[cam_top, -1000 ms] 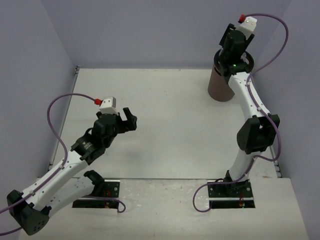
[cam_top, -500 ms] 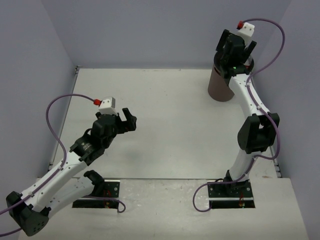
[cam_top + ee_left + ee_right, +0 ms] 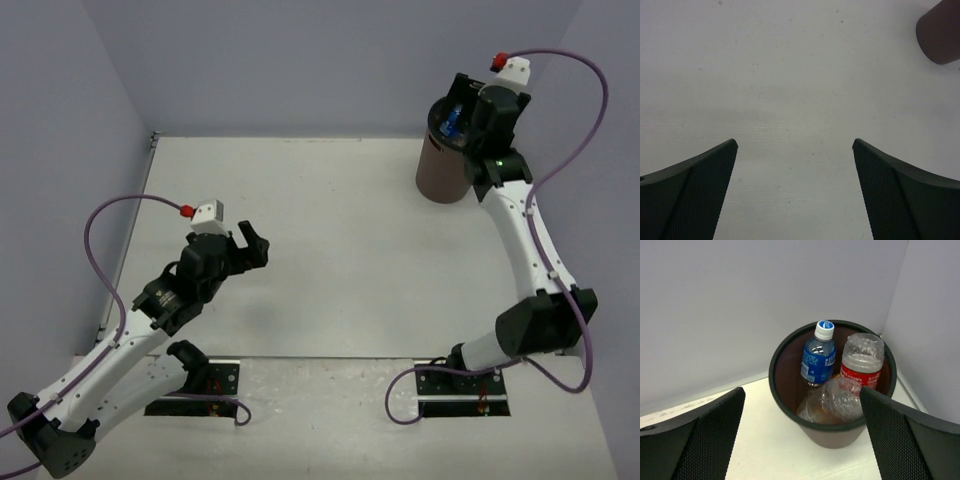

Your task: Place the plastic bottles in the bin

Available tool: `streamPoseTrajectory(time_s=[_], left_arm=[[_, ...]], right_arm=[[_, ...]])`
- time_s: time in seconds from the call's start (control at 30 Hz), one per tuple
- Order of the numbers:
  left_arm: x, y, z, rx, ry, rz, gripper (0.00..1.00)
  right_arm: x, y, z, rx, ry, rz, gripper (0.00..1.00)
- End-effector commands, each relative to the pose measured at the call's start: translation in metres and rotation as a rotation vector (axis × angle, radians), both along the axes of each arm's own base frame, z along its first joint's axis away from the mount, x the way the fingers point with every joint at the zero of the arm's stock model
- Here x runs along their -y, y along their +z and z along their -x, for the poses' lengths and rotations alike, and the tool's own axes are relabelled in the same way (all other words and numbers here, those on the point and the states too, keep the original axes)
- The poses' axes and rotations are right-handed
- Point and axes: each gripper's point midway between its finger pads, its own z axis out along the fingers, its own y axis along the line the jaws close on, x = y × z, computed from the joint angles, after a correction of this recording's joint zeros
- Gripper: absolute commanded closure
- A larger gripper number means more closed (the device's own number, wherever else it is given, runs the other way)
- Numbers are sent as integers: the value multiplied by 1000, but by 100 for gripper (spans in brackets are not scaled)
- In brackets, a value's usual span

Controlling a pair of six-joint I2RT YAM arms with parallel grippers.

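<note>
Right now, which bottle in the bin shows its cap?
The blue-label bottle, upright in the bin, white cap on top. The red-label bottle beside it and the clear bottle in front show none.

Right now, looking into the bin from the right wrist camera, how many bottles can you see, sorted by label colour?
Blue-label bottle: 1
Red-label bottle: 1
Clear bottle with no label showing: 1
Total: 3 bottles visible in the bin; anything lying beneath them is hidden.
</note>
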Motion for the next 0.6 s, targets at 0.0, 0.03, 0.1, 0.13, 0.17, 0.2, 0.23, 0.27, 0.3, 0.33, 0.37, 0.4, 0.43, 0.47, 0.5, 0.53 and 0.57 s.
streamPoseTrajectory(time_s=[0.0,0.03,0.1,0.13,0.17,0.2,0.23,0.27,0.3,0.33,0.37,0.4,0.43,0.47,0.5,0.53,0.57], left_arm=[[-12,-9,7,-59,61,-13,0],[-13,-9,7,-62,63,-14,0],[-14,-9,8,-70,66,-13,0],[-14,-9,9,-74,67,-12,0],[-14,-9,10,-75,64,-11,0],[-14,-9,10,-75,62,-9,0],[-14,-9,11,-73,64,-8,0],[-15,-9,11,-72,66,-8,0],[-16,-9,12,-70,67,-9,0],[-17,-9,12,-66,69,-11,0],[-18,-9,12,-62,72,-13,0],[-20,-9,12,-61,79,-16,0],[-22,-10,13,-60,85,-19,0],[-23,-10,13,-60,89,-21,0],[-25,-10,14,-59,97,-24,0],[-27,-11,14,-57,107,-24,0],[-28,-12,14,-54,118,-22,0]], right_arm=[[-29,-36,54,-45,173,-117,1],[-35,-35,65,-30,210,-142,1],[-45,-46,90,-22,264,-196,1],[-48,-57,99,-31,280,-219,1],[-52,-68,108,-44,302,-244,1],[-56,-81,117,-65,317,-269,1],[-57,-92,125,-91,317,-287,1],[-57,-107,132,-117,313,-302,1],[-56,-123,138,-144,306,-315,1],[-56,-133,143,-155,303,-324,1],[-56,-143,148,-167,301,-334,1],[-56,-156,154,-189,296,-346,1],[-56,-167,160,-211,291,-357,1],[-55,-176,164,-228,281,-363,1],[-54,-185,169,-248,269,-372,1],[-53,-194,174,-271,256,-385,1],[-52,-203,180,-294,242,-400,1]])
